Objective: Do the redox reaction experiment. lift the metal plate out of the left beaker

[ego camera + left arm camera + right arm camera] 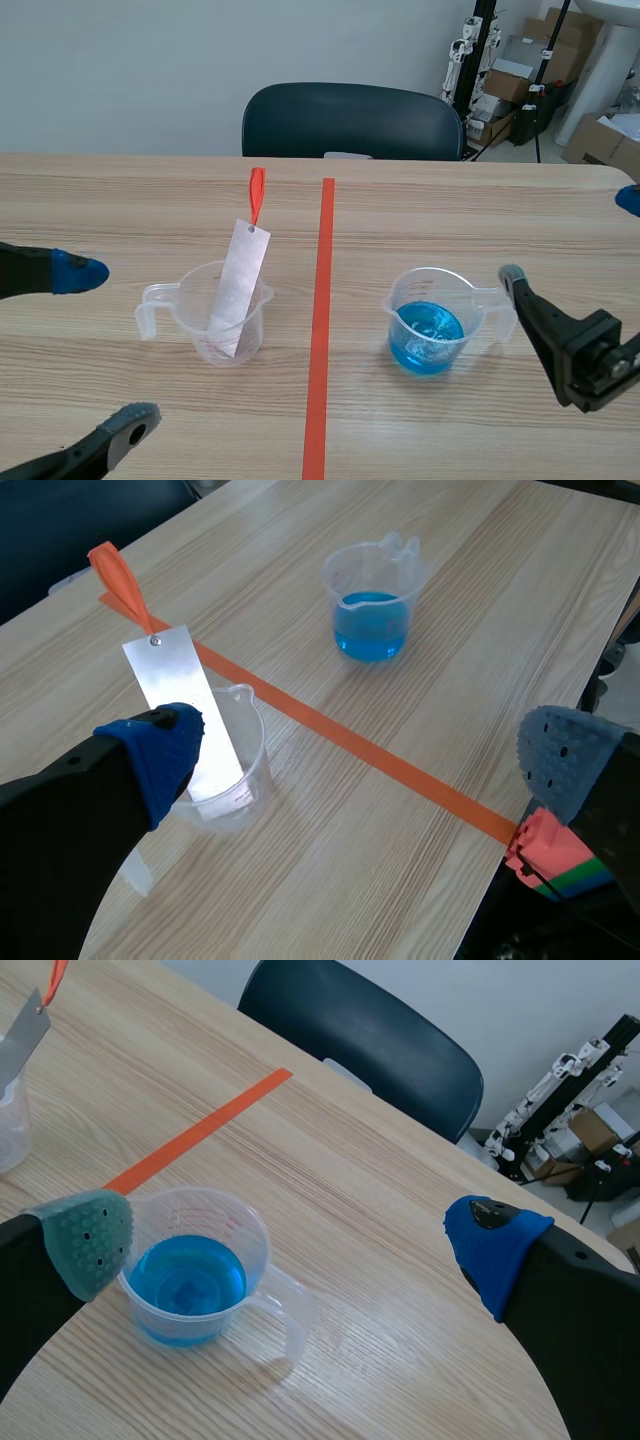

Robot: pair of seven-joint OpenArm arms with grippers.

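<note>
A silvery metal plate (239, 288) with an orange-red tag (256, 192) at its upper end leans in the clear left beaker (212, 322), left of the tape line. In the left wrist view the plate (182, 705) and its beaker (240, 755) sit ahead of my left gripper (365, 760), nearer its blue-padded finger. My left gripper (95, 350) stands open, left of the beaker and apart from it. A second clear beaker (430, 318) holds blue liquid; in the right wrist view this beaker (195, 1278) lies below my open right gripper (290, 1235), nearer its green-padded finger. The right gripper (572, 235) holds nothing.
A dark chair (350, 122) stands at the table's far edge. Cardboard boxes and stands (520, 70) fill the back right corner of the room. An orange-red tape line (320, 330) runs down the middle of the wooden table (420, 210).
</note>
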